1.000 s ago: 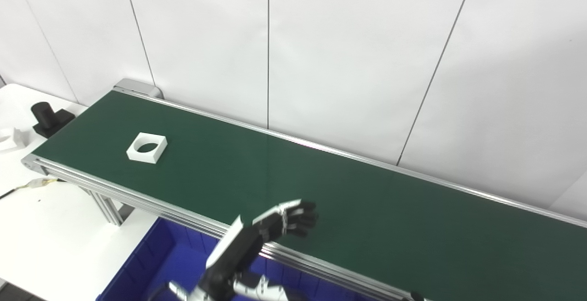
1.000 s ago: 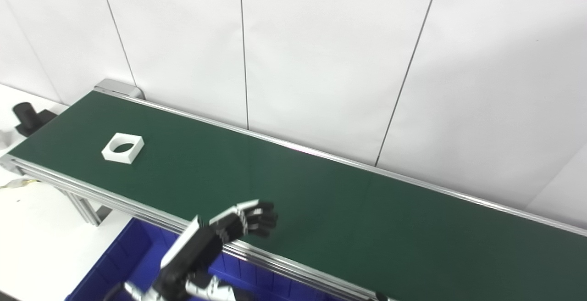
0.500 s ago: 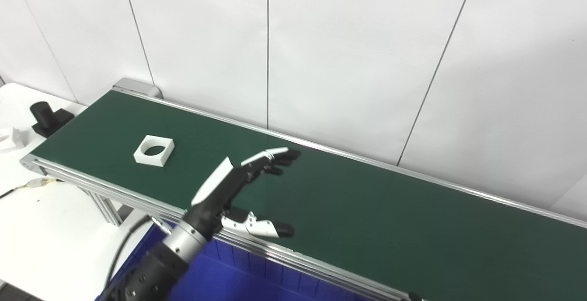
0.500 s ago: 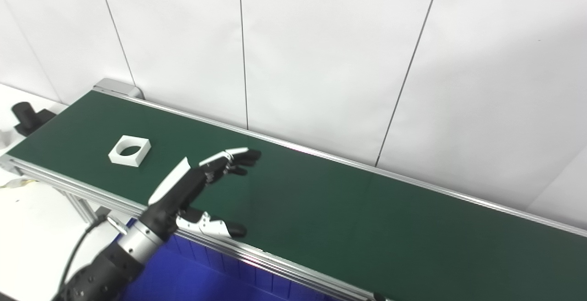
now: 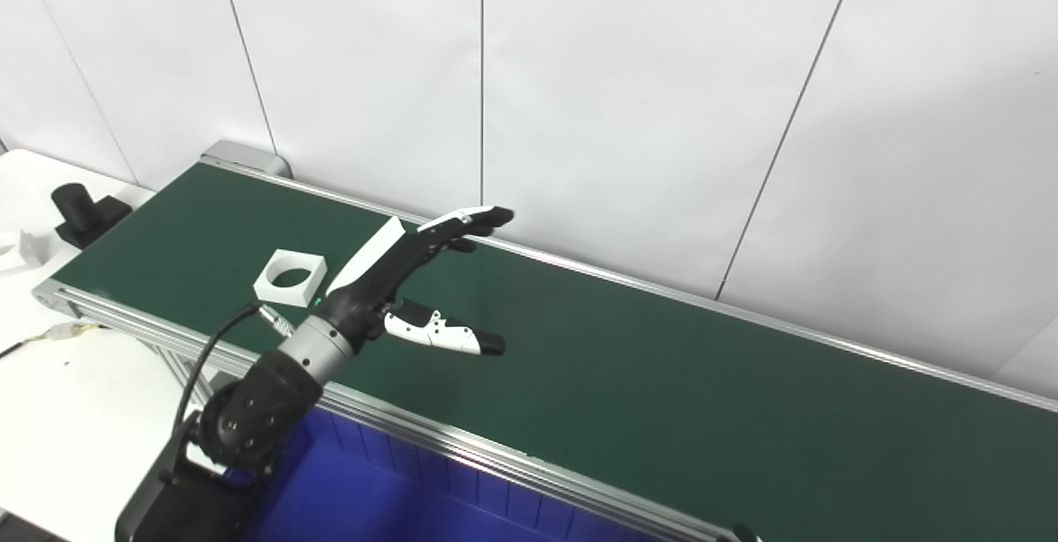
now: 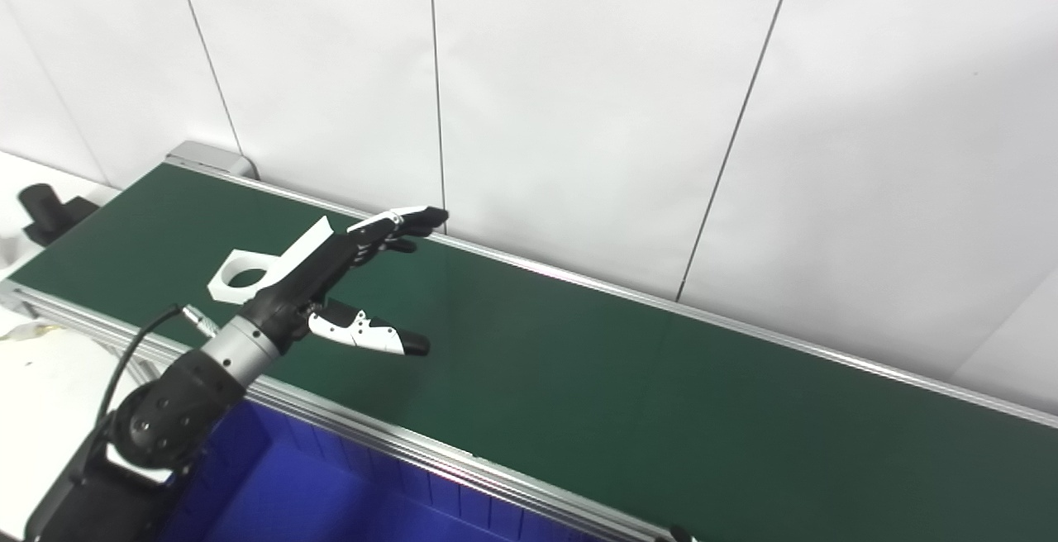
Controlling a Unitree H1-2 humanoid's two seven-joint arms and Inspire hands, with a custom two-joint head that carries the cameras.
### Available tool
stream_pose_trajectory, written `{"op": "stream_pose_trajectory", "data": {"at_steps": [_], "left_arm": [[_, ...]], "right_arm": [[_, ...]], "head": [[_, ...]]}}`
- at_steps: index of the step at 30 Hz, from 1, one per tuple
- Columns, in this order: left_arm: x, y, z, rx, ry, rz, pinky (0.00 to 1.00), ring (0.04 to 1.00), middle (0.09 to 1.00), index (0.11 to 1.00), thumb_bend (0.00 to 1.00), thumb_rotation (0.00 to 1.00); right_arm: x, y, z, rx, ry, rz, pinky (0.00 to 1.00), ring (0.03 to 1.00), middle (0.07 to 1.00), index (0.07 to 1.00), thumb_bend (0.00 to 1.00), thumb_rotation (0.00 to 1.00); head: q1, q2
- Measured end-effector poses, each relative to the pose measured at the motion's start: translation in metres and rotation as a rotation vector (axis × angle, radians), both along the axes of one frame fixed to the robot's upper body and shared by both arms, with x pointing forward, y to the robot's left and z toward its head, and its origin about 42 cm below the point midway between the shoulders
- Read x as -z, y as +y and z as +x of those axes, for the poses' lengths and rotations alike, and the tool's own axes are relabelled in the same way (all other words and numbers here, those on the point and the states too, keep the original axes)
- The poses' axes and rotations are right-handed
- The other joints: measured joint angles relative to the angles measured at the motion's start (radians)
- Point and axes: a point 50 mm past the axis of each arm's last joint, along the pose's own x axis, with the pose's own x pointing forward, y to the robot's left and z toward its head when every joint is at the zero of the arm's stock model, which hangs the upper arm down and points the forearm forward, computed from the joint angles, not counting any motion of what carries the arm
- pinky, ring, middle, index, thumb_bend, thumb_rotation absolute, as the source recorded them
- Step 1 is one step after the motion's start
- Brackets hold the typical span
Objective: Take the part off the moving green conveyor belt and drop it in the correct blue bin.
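A white square part with a round hole lies flat on the green conveyor belt near its left end. My left hand is raised above the belt just right of the part, open, with fingers stretched toward the far rail and thumb spread to the right. It holds nothing and does not touch the part. In the right eye view the hand overlaps the part's right edge. Only a tip of my right hand is in view, at the bottom edge.
A blue bin sits below the belt's near rail. A black object and a white piece stand on the white table left of the belt. A white panelled wall runs behind the belt.
My left hand rose from the near rail, opened from curled to flat, and moved up and left over the belt. The part drifted right along the belt.
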Motion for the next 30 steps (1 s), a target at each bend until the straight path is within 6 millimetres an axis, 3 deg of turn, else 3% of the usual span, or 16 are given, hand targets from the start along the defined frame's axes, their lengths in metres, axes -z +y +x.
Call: {"op": "stream_pose_trajectory", "data": {"at_steps": [7, 14, 18, 23, 30], "left_arm": [[0.006, 0.02, 0.025, -0.061, 0.093, 0.154, 0.8, 0.889, 0.872, 0.848, 0.87, 0.15], [0.007, 0.033, 0.045, -0.118, 0.165, 0.215, 0.79, 0.91, 0.913, 0.86, 0.87, 0.1], [0.012, 0.053, 0.051, -0.176, 0.207, 0.264, 0.78, 0.911, 0.918, 0.88, 0.88, 0.03], [0.019, 0.072, 0.053, -0.238, 0.254, 0.321, 0.78, 0.905, 0.915, 0.887, 0.89, 0.03], [0.029, 0.073, 0.061, -0.278, 0.318, 0.47, 0.8, 0.892, 0.911, 0.888, 0.87, 0.01]], "right_arm": [[0.0, 0.001, 0.0, -0.001, -0.001, 0.001, 0.78, 0.857, 0.884, 0.942, 0.67, 0.66], [0.0, 0.003, 0.0, -0.001, -0.001, 0.004, 0.79, 0.857, 0.883, 0.938, 0.69, 0.67], [0.0, 0.003, 0.0, -0.001, 0.0, 0.004, 0.78, 0.86, 0.885, 0.941, 0.67, 0.66], [0.0, 0.003, 0.0, -0.002, 0.0, 0.005, 0.79, 0.865, 0.888, 0.944, 0.67, 0.66], [0.0, 0.002, 0.0, -0.002, 0.0, 0.007, 0.79, 0.866, 0.889, 0.948, 0.67, 0.67]], "head": [[0.011, -0.011], [0.012, -0.014], [0.014, -0.014], [0.018, -0.014], [0.035, -0.014]]}}
